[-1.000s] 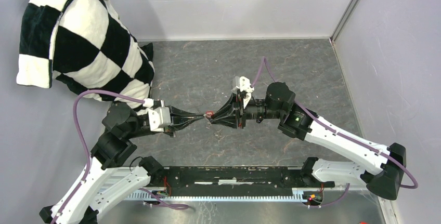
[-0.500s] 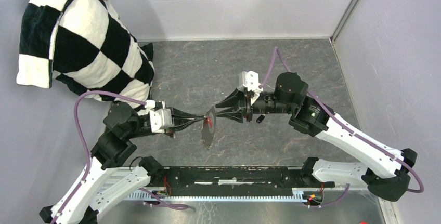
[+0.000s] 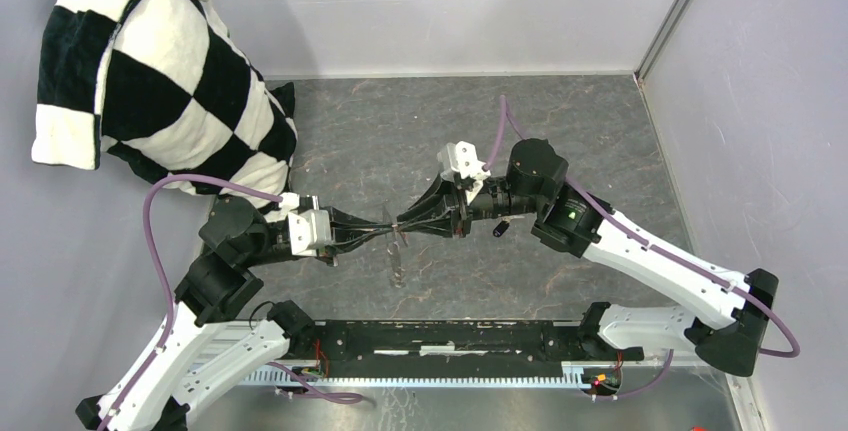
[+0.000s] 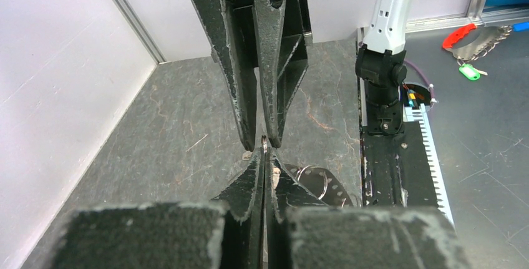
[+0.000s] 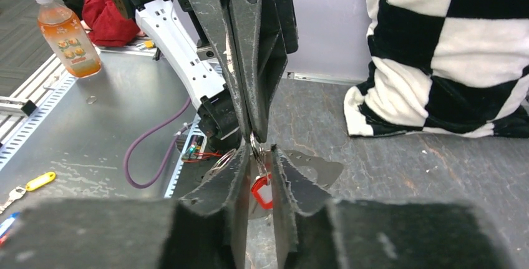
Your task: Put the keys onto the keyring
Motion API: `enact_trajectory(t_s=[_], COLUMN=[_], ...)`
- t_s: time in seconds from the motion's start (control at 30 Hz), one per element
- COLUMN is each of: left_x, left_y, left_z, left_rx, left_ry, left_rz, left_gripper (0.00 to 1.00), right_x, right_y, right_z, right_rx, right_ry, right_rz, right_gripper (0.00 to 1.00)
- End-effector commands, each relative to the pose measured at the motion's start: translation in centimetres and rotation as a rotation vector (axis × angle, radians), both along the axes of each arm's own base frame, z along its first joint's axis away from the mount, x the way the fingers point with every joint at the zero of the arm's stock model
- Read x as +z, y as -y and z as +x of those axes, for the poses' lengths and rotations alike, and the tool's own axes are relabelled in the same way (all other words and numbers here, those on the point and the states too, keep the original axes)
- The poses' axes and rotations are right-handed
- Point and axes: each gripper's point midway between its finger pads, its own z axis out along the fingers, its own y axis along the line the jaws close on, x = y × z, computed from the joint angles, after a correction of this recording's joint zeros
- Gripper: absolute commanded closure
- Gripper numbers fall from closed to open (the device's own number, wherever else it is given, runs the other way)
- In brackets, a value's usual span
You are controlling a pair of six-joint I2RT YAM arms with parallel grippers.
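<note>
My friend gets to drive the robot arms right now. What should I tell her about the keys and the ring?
Left gripper: shut on the thin silvery metal keyring loop, which hangs below it.
Right gripper: tip to tip with the left, jaws a little apart around the small silver key with the red plastic tag; a firm hold cannot be told.
Small black-headed key: seems to lie on the grey table, right of the grippers, untouched.
Done: ring held up, red key at it; threaded or not, cannot be seen.
Left: finish the red key, then thread the black one.
</note>
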Motion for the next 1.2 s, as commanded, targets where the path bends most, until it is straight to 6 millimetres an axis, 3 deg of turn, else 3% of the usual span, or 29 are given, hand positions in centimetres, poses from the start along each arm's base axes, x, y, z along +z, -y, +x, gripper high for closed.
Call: enact_trajectory(t_s=[0.0, 0.1, 0.17, 0.23, 0.33, 0.4, 0.47, 0.7, 0.9, 1.17], left_x=[1.7, 1.5, 0.9, -0.2, -2.3, -3.4, -4.0, -4.2, -4.5, -5.4], left_y=[-0.1, -0.1, -0.1, -0.1, -0.3, -0.4, -0.4, 0.1, 0.3, 0.5], left_z=[-0.4, -0.3, 0.0, 0.6, 1.3, 1.6, 1.8, 2.8, 2.4, 1.9], left_rx=[-0.015, -0.014, -0.003, 0.016, 0.021, 0.015, 0.007, 0.0, -0.041, -0.096], left_ry=[0.065, 0.059, 0.052, 0.063, 0.077, 0.069, 0.074, 0.094, 0.098, 0.08], left_rz=[-0.032, -0.027, -0.008, 0.046, 0.162, 0.223, 0.26, 0.305, 0.324, 0.37], left_gripper=[0.98, 0.98, 0.98, 0.88, 0.65, 0.61, 0.62, 0.79, 0.81, 0.93], right_x=[0.9, 1.0, 0.8, -0.3, -1.1, -1.7, -2.1, -3.3, -3.3, -3.4], right_y=[-0.3, -0.2, -0.2, -0.1, 0.3, 0.6, 0.9, 0.3, -0.1, -1.3], right_z=[-0.6, -0.4, 0.1, 1.0, 1.9, 2.3, 2.4, 2.0, 1.7, 1.5], right_rx=[0.046, 0.038, 0.009, -0.034, -0.089, -0.118, -0.136, -0.154, -0.171, -0.17], right_ry=[0.008, 0.008, 0.005, 0.009, 0.016, 0.025, 0.033, 0.088, 0.113, 0.122], right_rz=[0.044, 0.038, 0.008, -0.075, -0.17, -0.228, -0.279, -0.459, -0.496, -0.519], right_gripper=[0.82, 0.98, 0.99, 0.99, 0.99, 0.99, 0.99, 0.99, 0.99, 0.99])
